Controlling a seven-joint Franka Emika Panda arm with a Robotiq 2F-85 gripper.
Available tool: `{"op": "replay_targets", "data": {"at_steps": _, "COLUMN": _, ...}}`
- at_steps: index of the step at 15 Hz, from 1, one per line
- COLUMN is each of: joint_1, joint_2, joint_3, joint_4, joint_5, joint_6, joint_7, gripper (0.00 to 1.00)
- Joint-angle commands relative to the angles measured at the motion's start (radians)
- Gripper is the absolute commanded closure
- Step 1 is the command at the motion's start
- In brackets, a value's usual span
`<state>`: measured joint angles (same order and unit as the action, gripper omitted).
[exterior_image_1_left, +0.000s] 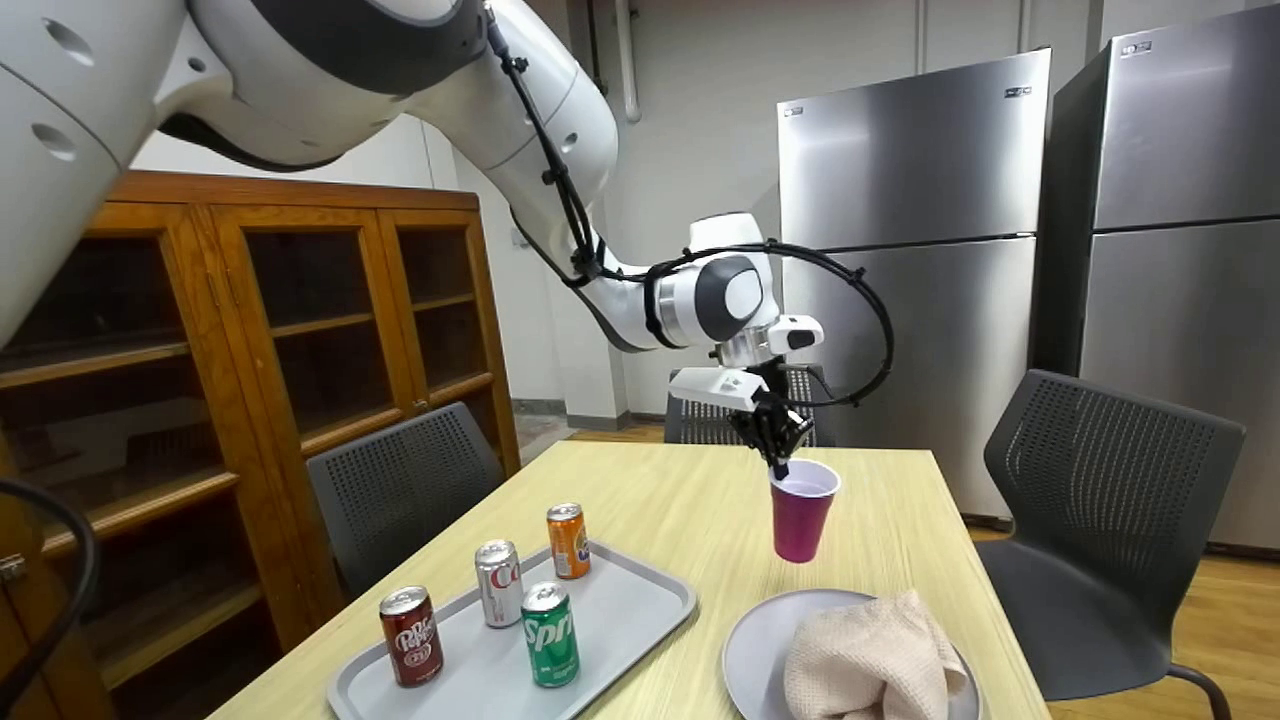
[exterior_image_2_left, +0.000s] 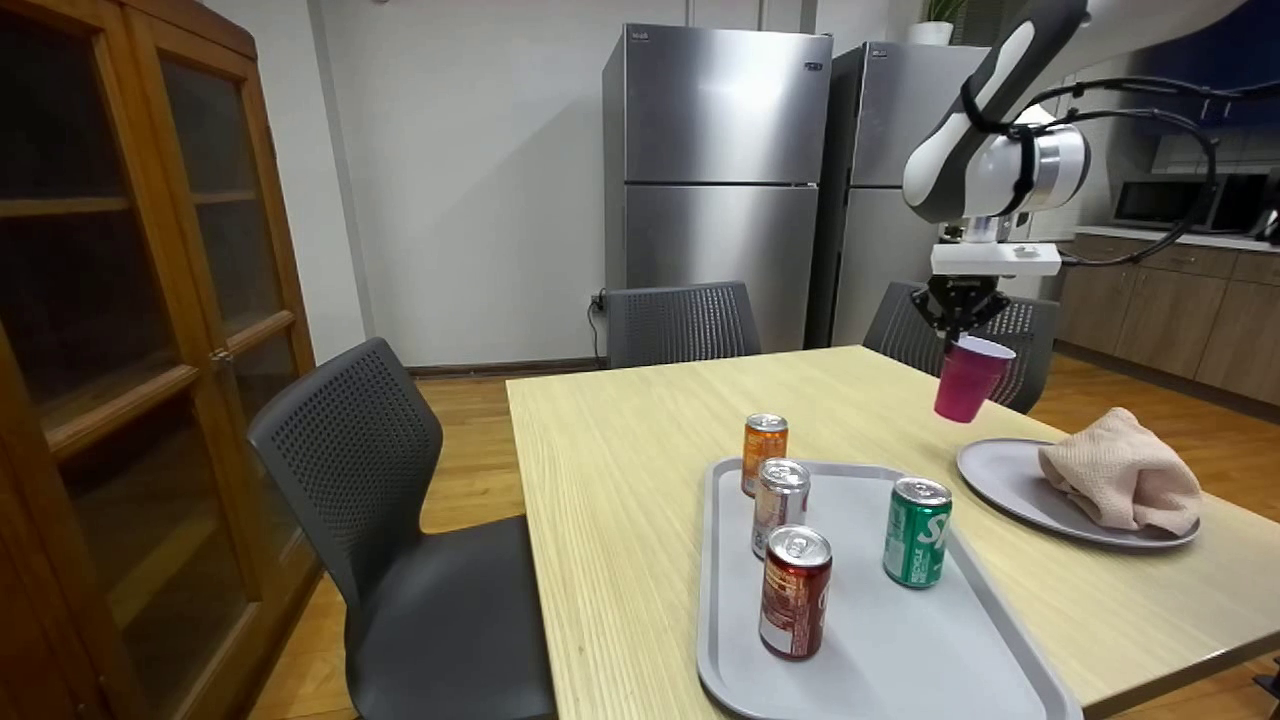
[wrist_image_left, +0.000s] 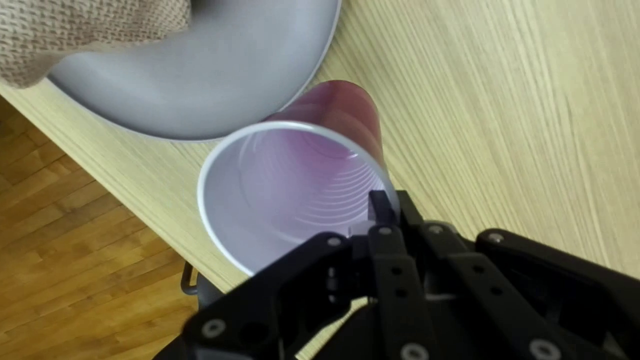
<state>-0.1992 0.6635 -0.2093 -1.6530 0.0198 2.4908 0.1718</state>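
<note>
My gripper (wrist_image_left: 394, 200) is shut on the wall of a magenta cup (wrist_image_left: 295, 195) at its rim. One finger (wrist_image_left: 380, 206) lies inside the cup and the opposite finger lies outside. The cup has a white interior with nothing seen in it. In both exterior views the cup (exterior_image_1_left: 800, 525) hangs below the gripper (exterior_image_2_left: 952, 340), a little tilted, and appears to be above the table. Close by is a round grey plate (exterior_image_1_left: 748, 640) with a crumpled beige cloth (exterior_image_1_left: 870, 655) on it. The wrist view shows the cup's base near the edge of this plate (wrist_image_left: 200, 95).
A grey tray (exterior_image_2_left: 870, 640) on the table (exterior_image_1_left: 680, 480) bears a Dr Pepper can (exterior_image_1_left: 411, 637), a silver can (exterior_image_1_left: 498, 583), an orange can (exterior_image_1_left: 568, 541) and a green Sprite can (exterior_image_1_left: 550, 635). Dark chairs (exterior_image_1_left: 1090, 520) surround the table; a wooden cabinet (exterior_image_1_left: 300, 320) and steel refrigerators (exterior_image_1_left: 910, 180) stand behind.
</note>
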Motion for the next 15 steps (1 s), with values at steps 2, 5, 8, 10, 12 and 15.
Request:
{"op": "replay_targets", "data": {"at_steps": 2, "joint_1": 0.006, "joint_2": 0.039, "joint_3": 0.026, "joint_4": 0.050, "joint_5": -0.001, "joint_6": -0.018, "joint_7": -0.023, "gripper": 0.99}}
{"op": "replay_targets", "data": {"at_steps": 5, "joint_1": 0.015, "joint_2": 0.066, "joint_3": 0.029, "joint_4": 0.068, "joint_5": -0.006, "joint_6": -0.024, "joint_7": -0.022, "gripper": 0.99}}
{"op": "replay_targets", "data": {"at_steps": 8, "joint_1": 0.019, "joint_2": 0.092, "joint_3": 0.030, "joint_4": 0.088, "joint_5": -0.008, "joint_6": -0.028, "joint_7": -0.021, "gripper": 0.99}}
{"op": "replay_targets", "data": {"at_steps": 10, "joint_1": 0.020, "joint_2": 0.106, "joint_3": 0.029, "joint_4": 0.101, "joint_5": -0.009, "joint_6": -0.031, "joint_7": -0.021, "gripper": 0.99}}
{"op": "replay_targets", "data": {"at_steps": 12, "joint_1": 0.020, "joint_2": 0.116, "joint_3": 0.028, "joint_4": 0.111, "joint_5": -0.010, "joint_6": -0.032, "joint_7": -0.021, "gripper": 0.99}}
{"op": "replay_targets", "data": {"at_steps": 15, "joint_1": 0.020, "joint_2": 0.123, "joint_3": 0.029, "joint_4": 0.121, "joint_5": -0.010, "joint_6": -0.035, "joint_7": -0.025, "gripper": 0.69}}
